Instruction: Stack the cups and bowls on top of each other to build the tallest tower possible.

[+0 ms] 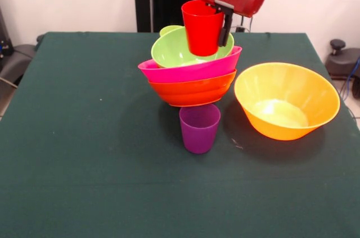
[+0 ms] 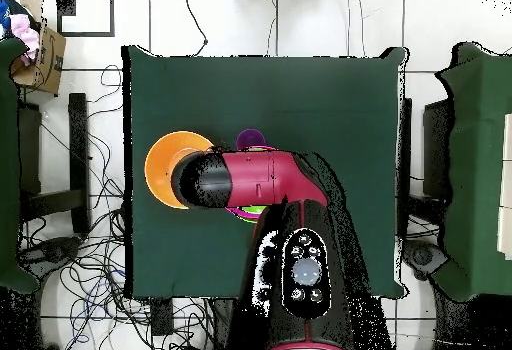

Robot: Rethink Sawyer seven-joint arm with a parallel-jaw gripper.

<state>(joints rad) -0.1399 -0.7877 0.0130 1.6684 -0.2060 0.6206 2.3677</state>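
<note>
The tower stands mid-table: a red-orange bowl [image 1: 188, 93] at the bottom, a pink bowl [image 1: 185, 71] in it, and a lime green bowl [image 1: 175, 52] on top. A second green rim [image 1: 167, 29] peeks out behind. My gripper [image 1: 221, 31] is shut on the rim of a red cup [image 1: 201, 27]. One black finger [image 1: 225, 23] shows outside the cup's wall. The cup hangs upright with its base above the green bowl. A purple cup [image 1: 199, 128] stands upright on the cloth just in front of the tower. In the overhead view the arm [image 2: 255, 178] hides most of the tower, and only the purple cup [image 2: 250, 137] and a bit of the bowls' rims peek out.
A large orange bowl [image 1: 287, 100] sits upright on the table beside the tower, also visible as the orange bowl [image 2: 162, 169] from overhead. The dark green tablecloth [image 1: 84, 148] covers the whole table. Cables and other tables surround it on the floor.
</note>
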